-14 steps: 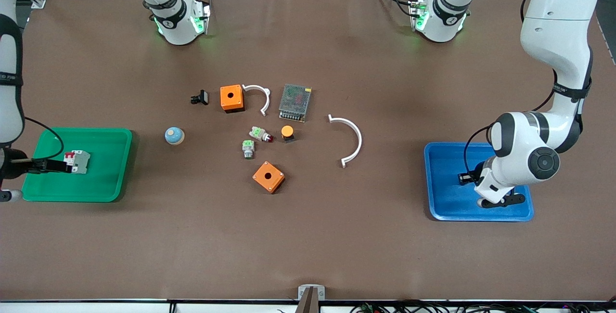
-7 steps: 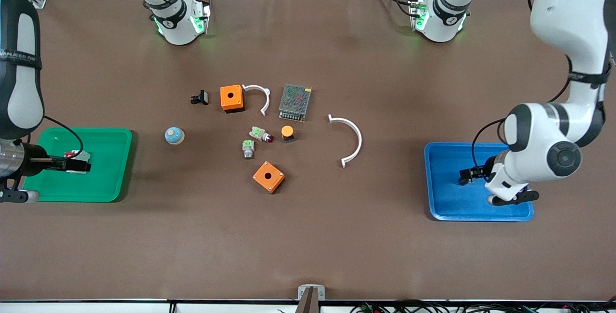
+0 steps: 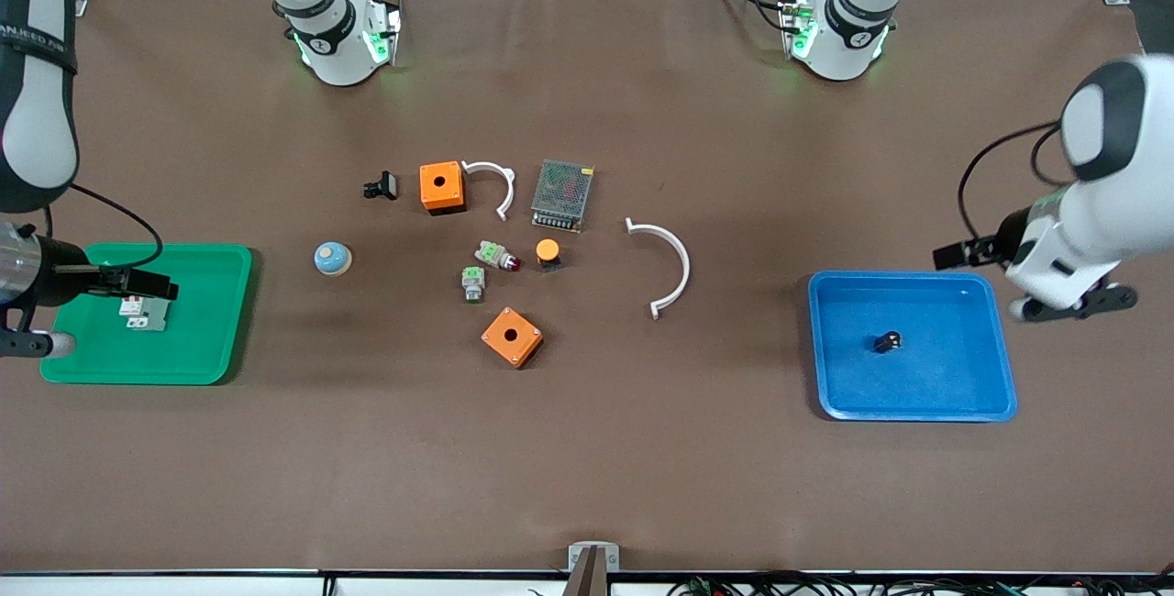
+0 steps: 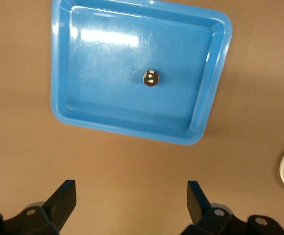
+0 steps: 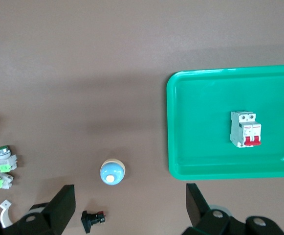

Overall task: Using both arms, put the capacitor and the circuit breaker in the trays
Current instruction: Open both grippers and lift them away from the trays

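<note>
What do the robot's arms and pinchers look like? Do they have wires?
Both arms are big, smooth white tubes with black joints and bands. The left arm and the right arm each trail a thin black cable. Their bases glow green. The left gripper and the right gripper are black, each with two flat, blunt fingers.

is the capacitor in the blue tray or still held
In the tray. The capacitor lies alone on the blue tray floor; the left gripper is open, empty and raised.
</note>
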Motion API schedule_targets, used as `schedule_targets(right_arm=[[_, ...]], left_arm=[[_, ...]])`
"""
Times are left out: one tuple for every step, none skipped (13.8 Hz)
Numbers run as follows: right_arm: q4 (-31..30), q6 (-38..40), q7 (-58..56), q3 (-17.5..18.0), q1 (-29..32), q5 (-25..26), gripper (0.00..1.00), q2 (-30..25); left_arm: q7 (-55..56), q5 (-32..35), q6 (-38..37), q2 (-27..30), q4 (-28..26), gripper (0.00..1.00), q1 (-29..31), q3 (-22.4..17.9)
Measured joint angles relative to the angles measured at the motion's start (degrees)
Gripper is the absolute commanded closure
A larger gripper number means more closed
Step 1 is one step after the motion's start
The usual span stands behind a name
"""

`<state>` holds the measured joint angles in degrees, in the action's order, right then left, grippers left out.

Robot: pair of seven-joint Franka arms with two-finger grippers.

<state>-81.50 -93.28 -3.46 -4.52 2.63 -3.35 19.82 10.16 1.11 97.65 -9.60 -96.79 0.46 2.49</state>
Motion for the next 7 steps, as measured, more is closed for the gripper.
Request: schedule_targets(right_arm=[[0.19,0.32,0.00,0.03,-0.07,0.00,0.00,-0.47],[0.91,0.71,0.00,0.04,-0.17,0.00,0.00,-0.67],[1.89,1.35,0.00,0.03,-0.21,0.00,0.00,-0.70],[2.61,1.87,0.00,0.00,-0.21,0.00,0.00,-0.70],[2.95,1.99,0.00,-0.09,-0.21,0.00,0.00,-0.70],[3.04,1.99,0.00,-0.23,-0.21,0.00,0.00,-0.70],[3.06,1.99,0.00,-0.31,-0.20,0.00,0.00,-0.69]], left_arm=[[0.00,0.00,-1.38,2.26,0.16,0.00,-0.01,0.37],[-0.05,-0.02,-2.88,4.01,0.66,0.00,-0.07,0.67],[-0.48,-0.13,-4.59,5.18,1.83,0.00,-0.18,0.96],[-1.48,-0.41,-6.08,5.66,3.54,0.00,-0.24,1.26],[-2.30,-0.71,-7.34,5.77,5.40,0.00,-0.26,1.50],[-2.74,-0.79,-8.09,5.76,6.86,0.00,-0.26,1.62],[-3.12,-0.79,-8.41,5.76,7.95,0.00,-0.26,1.67]])
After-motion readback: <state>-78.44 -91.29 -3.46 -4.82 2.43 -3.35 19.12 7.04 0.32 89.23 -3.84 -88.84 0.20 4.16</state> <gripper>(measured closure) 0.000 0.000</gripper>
